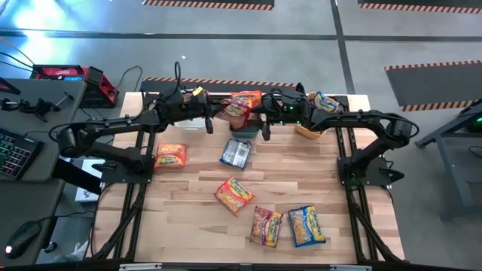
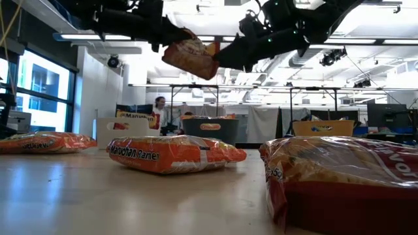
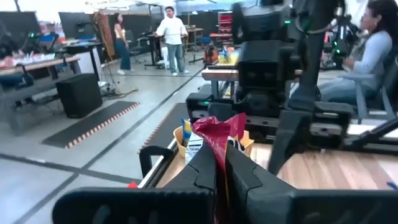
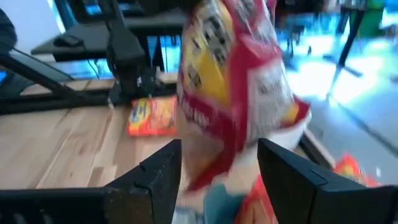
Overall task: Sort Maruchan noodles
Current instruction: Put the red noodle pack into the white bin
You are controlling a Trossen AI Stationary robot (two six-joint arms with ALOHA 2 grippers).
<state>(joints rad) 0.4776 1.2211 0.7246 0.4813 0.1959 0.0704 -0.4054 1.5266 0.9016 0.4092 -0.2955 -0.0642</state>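
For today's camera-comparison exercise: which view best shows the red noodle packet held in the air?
The right wrist view: the red packet fills it. High view shows it small, low view from below, left wrist view just an edge.

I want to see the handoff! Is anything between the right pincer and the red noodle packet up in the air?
Nothing visible. The left pincer is shut on the red noodle packet, holding it above the table's far edge. The right pincer is open, and the packet hangs right in front of its gap.
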